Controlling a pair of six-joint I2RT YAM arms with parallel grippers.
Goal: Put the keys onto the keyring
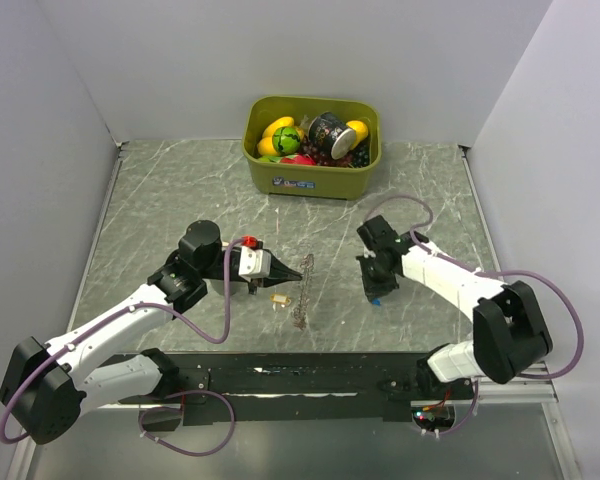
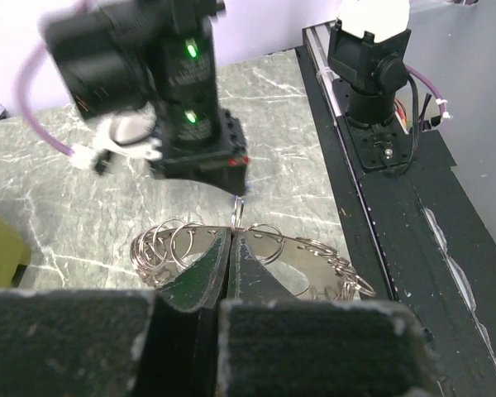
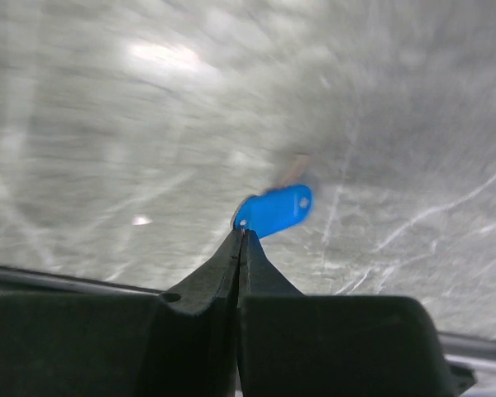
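The keyring (image 1: 301, 300) is a silvery loop with several small rings, held up above the marble table between the arms. It fills only the middle of the left wrist view (image 2: 314, 256). My left gripper (image 1: 300, 271) (image 2: 232, 233) is shut on one small ring about midway along the loop. The yellow key (image 1: 278, 298) lies just left of the loop. A red tag (image 1: 248, 241) shows beside the left wrist. My right gripper (image 1: 374, 290) (image 3: 241, 233) is shut on the end of the blue key (image 3: 274, 211) (image 1: 378, 299), low over the table, right of the loop.
An olive-green bin (image 1: 311, 178) of toy fruit and a cup stands at the back centre. The black mounting rail (image 1: 310, 375) runs along the near edge. Grey walls close in the left and right sides. The right arm's wrist (image 2: 190, 107) hangs just beyond the loop.
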